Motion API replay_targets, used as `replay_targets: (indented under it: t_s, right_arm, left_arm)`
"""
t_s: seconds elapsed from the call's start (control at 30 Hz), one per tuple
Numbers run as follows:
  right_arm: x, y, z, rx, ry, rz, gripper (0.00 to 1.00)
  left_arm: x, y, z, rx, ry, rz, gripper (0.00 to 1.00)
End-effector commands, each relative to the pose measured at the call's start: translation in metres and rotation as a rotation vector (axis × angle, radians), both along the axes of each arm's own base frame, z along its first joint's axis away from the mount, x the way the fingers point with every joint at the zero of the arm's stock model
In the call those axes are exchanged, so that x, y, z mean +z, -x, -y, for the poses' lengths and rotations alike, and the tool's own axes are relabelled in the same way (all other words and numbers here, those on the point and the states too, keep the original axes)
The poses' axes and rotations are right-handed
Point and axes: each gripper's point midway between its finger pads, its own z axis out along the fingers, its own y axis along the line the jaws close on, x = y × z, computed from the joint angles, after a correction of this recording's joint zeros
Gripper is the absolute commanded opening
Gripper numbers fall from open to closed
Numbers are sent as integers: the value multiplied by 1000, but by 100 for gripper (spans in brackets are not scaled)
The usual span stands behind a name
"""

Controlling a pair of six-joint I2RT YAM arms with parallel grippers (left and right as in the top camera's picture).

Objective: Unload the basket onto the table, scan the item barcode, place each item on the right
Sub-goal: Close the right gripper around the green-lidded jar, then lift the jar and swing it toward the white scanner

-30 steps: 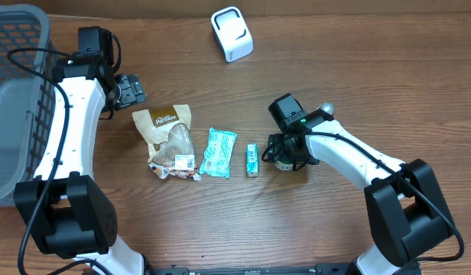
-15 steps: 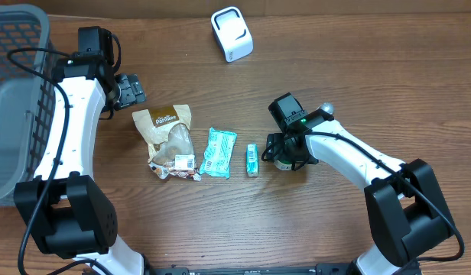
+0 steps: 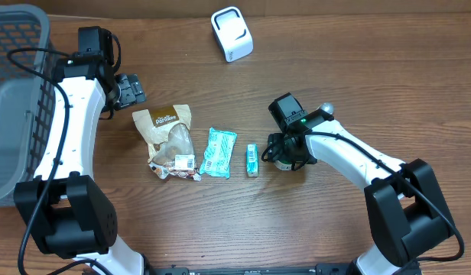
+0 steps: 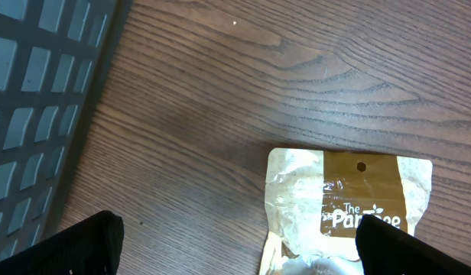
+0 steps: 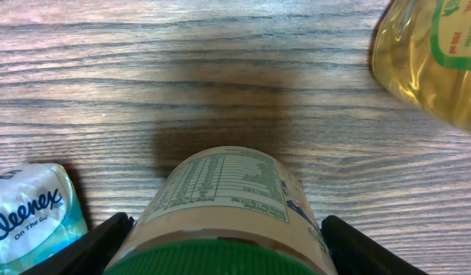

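The item to scan is a small jar with a green lid and a beige printed label (image 5: pixel 224 183). It sits on the brown wood-grain table (image 3: pixel 358 76), right of centre and directly between the 2 fingers of the right gripper (image 3: pixel 280 158). In the right wrist view the lid faces the camera and the body runs away toward the table, so the jar appears to stand upright with its long axis roughly in line with the gripper's approach. The fingers flank it closely, 1 on each side at the level of the lid. Whether their pads already press on it cannot be told from these views. A small white-and-teal Kleenex tissue pack (image 5: pixel 29 210) lies just beside the jar on one side. The white box-shaped barcode scanner (image 3: pixel 232 33) stands well apart from the jar, at the far edge of the table and off to the left of it in the overhead view. The coming move therefore looks like a lift followed by a carry away and leftward, with the label turned toward the scanner's face. The left gripper (image 3: pixel 131 89) hangs far off near the table's left side with its fingers spread wide and nothing between them, just above the top of a brown-and-cream snack pouch (image 4: pixel 350 206). The right arm is clearly the nearer one and the one placed to act.
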Motion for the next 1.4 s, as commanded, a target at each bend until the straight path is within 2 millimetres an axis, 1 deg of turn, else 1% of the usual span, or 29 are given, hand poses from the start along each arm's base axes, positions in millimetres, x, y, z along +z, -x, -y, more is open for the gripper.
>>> replay_targets:
  t_s: [0.0, 0.07, 0.17, 0.27, 0.33, 0.4, 0.47, 0.5, 0.53, 0.6, 0.63, 0.67, 0.73, 0.8, 0.87, 0.97, 1.03, 1.13, 1.37]
  right_arm:
    - [-2, 0, 1, 2, 0, 0, 73]
    - [-2, 0, 1, 2, 0, 0, 72]
    - [0, 0, 2, -1, 3, -6, 61]
    - [6, 0, 2, -1, 9, -18, 60]
    - [15, -1, 1, -1, 12, -25, 59]
    - [26, -4, -1, 0, 13, -25, 59]
    - [49, -9, -3, 0, 8, -18, 59]
    - [56, -11, -4, -1, 6, -14, 59]
    - [69, -13, -7, 1, -10, -8, 59]
    - [97, -14, -26, 16, -110, -11, 59]
    - [106, -14, -35, 25, -162, -18, 59]
    - [118, -10, -53, 44, -263, -42, 58]
    - [124, -4, -67, 62, -348, -78, 55]
    - [131, 7, -83, 81, -449, -136, 55]
    - [134, 14, -87, 85, -482, -173, 56]
    - [139, 33, -92, 81, -532, -266, 61]
    - [142, 42, -95, 79, -564, -313, 65]
    - [148, 56, -98, 69, -600, -385, 66]
    - [159, 70, -105, 58, -673, -469, 65]
  left_arm:
    - [9, -2, 2, -9, -15, 23, 100]
    - [9, -2, 2, -9, -15, 23, 100]
    - [9, -2, 2, -9, -15, 23, 100]
    - [9, -2, 2, -9, -15, 23, 100]
    - [9, -2, 2, -9, -15, 23, 100]
    - [9, -2, 2, -9, -15, 23, 99]
    - [9, -2, 2, -9, -15, 23, 100]
    - [9, -2, 2, -9, -16, 23, 100]
    - [9, -2, 2, -9, -15, 23, 99]
    - [9, -2, 2, -9, -15, 23, 100]
    - [9, -2, 2, -9, -15, 23, 100]
    - [9, -2, 2, -9, -15, 23, 99]
    - [9, -2, 2, -9, -15, 23, 100]
    - [9, -2, 2, -9, -15, 23, 100]
    - [9, -2, 2, -9, -15, 23, 100]
    - [9, -2, 2, -9, -15, 23, 100]
    - [9, -2, 2, -9, -15, 23, 100]
    - [9, -2, 2, -9, -15, 23, 100]
    - [9, -2, 2, -9, -15, 23, 100]
